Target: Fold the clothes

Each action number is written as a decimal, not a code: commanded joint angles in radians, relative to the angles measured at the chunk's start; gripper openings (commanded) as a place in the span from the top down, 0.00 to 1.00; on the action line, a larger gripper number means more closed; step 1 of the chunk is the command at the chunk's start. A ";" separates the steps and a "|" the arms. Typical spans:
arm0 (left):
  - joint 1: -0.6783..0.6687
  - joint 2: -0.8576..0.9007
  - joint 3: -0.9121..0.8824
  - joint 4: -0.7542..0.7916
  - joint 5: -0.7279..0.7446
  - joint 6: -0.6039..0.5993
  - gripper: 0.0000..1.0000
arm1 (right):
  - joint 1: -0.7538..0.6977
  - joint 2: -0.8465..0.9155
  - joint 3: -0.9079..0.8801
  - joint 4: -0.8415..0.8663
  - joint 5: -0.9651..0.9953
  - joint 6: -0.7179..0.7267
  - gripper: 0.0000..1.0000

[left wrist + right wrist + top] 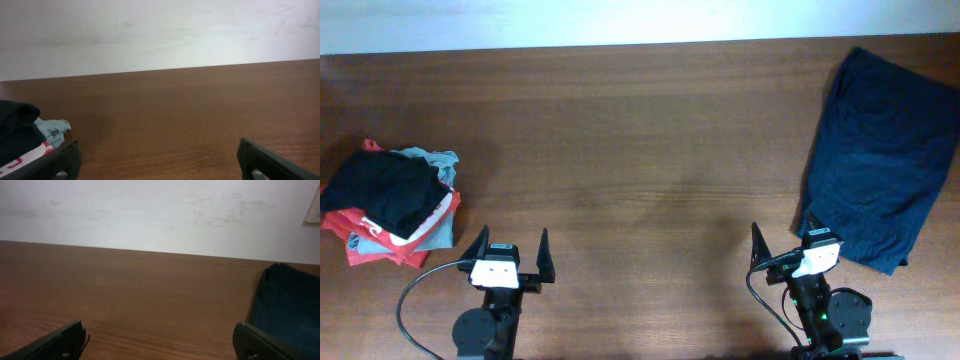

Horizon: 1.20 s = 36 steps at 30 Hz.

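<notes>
The garment (878, 160) lies spread on the table (640, 150) at the upper right of the overhead frame, running from near the far edge down toward the lower right. A stack of folded clothes (390, 205) sits at the left edge, well apart from it. Along the bottom, the left gripper (510, 258) stands just right of the stack. The right gripper (783, 245) stands by the garment's lower left corner, its outer finger perhaps overlapping the hem.

Upper right: navy garment (880, 160), plain dark blue. Left: black garment (382, 190) over red, grey-teal and white folded clothes (362, 250). Brown wood-grain table (640, 150); white wall (620, 20).
</notes>
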 commanded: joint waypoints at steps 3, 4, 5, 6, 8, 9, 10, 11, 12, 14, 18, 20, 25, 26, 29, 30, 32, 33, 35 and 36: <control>-0.005 -0.007 -0.006 -0.002 -0.006 0.012 0.01 | 0.006 -0.006 -0.005 -0.001 -0.013 -0.006 0.01; -0.005 -0.007 -0.006 -0.002 -0.006 0.012 0.01 | 0.006 -0.006 -0.005 -0.002 -0.014 -0.006 0.01; -0.005 -0.007 -0.006 -0.002 -0.006 0.012 0.01 | 0.006 -0.006 -0.005 -0.005 -0.020 -0.006 0.01; -0.005 -0.007 -0.006 -0.002 -0.006 0.012 0.00 | 0.006 -0.006 -0.005 -0.005 -0.032 -0.006 0.01; -0.005 -0.007 -0.006 -0.002 -0.006 0.011 0.01 | 0.006 -0.006 -0.005 0.008 -0.065 0.023 0.01; -0.005 -0.007 -0.006 -0.002 -0.007 0.011 0.01 | 0.006 -0.006 -0.004 0.030 -0.091 0.048 0.01; -0.003 -0.007 -0.005 -0.002 -0.006 0.007 0.01 | 0.006 -0.006 -0.003 0.047 -0.125 0.072 0.01; -0.003 -0.007 -0.005 -0.002 -0.006 -0.018 0.01 | 0.006 -0.006 -0.001 0.051 -0.156 0.077 0.01; -0.003 -0.007 -0.005 -0.002 -0.006 -0.047 0.01 | 0.006 -0.006 0.006 0.038 -0.166 0.090 0.01; -0.003 -0.007 0.011 -0.014 0.005 -0.094 0.01 | 0.006 -0.006 0.015 0.022 -0.157 0.119 0.01; -0.003 -0.006 0.070 -0.048 0.005 -0.094 0.01 | 0.006 -0.006 0.082 -0.071 -0.102 0.118 0.01; -0.003 0.002 0.117 -0.079 0.005 -0.094 0.01 | 0.006 -0.006 0.128 -0.124 -0.057 0.117 0.01; -0.003 0.088 0.262 -0.158 0.005 -0.094 0.01 | 0.006 0.013 0.304 -0.310 0.103 0.105 0.01; -0.003 0.109 0.284 -0.164 0.005 -0.094 0.01 | 0.006 0.029 0.332 -0.331 0.113 0.084 0.01; -0.003 0.250 0.392 -0.192 0.005 -0.094 0.01 | 0.006 0.146 0.453 -0.422 0.182 0.055 0.01; -0.003 0.289 0.422 -0.208 0.005 -0.094 0.01 | 0.005 0.210 0.497 -0.444 0.191 0.031 0.01; -0.003 0.366 0.479 -0.243 0.005 -0.094 0.01 | 0.006 0.310 0.560 -0.476 0.203 0.006 0.01; -0.003 0.393 0.499 -0.257 0.005 -0.094 0.01 | 0.006 0.345 0.583 -0.490 0.210 0.000 0.01; -0.003 0.488 0.568 -0.312 0.006 -0.094 0.00 | 0.005 0.529 0.697 -0.562 0.246 -0.046 0.01; -0.003 0.517 0.587 -0.328 0.014 -0.094 0.01 | 0.005 0.596 0.740 -0.592 0.250 -0.067 0.01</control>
